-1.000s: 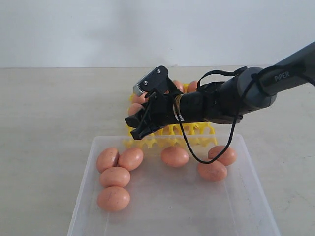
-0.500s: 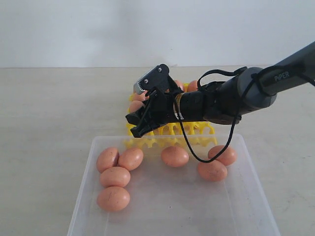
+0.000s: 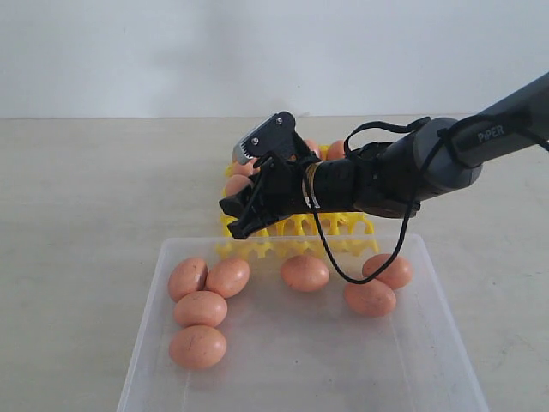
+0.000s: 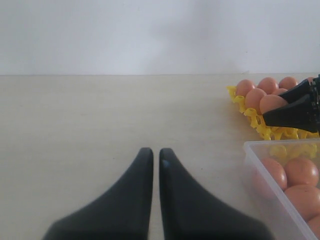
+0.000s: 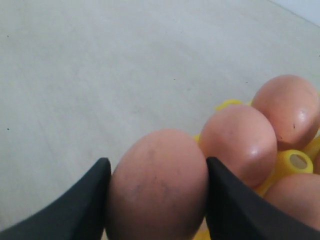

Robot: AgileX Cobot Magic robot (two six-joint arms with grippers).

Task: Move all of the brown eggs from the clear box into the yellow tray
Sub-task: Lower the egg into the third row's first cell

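Note:
My right gripper (image 3: 244,184) (image 5: 157,170) is shut on a brown egg (image 5: 155,192), one black finger pressed on each side. It hangs over the near-left part of the yellow tray (image 3: 352,225). Several eggs (image 5: 240,140) sit in the tray's cups next to it. Several more brown eggs (image 3: 200,308) lie in the clear box (image 3: 144,343), some at its left and some (image 3: 370,298) at its far right. My left gripper (image 4: 156,152) is shut with nothing in it, well above bare table beside the box (image 4: 260,165).
The box stands right in front of the tray (image 4: 250,112), their edges nearly touching. The right arm (image 3: 429,167) with its looping black cable reaches in over the box's far right corner. Beige tabletop surrounds both containers.
The right gripper, still holding its egg, has barely moved over the tray's near-left part. Eggs in the box have not moved.

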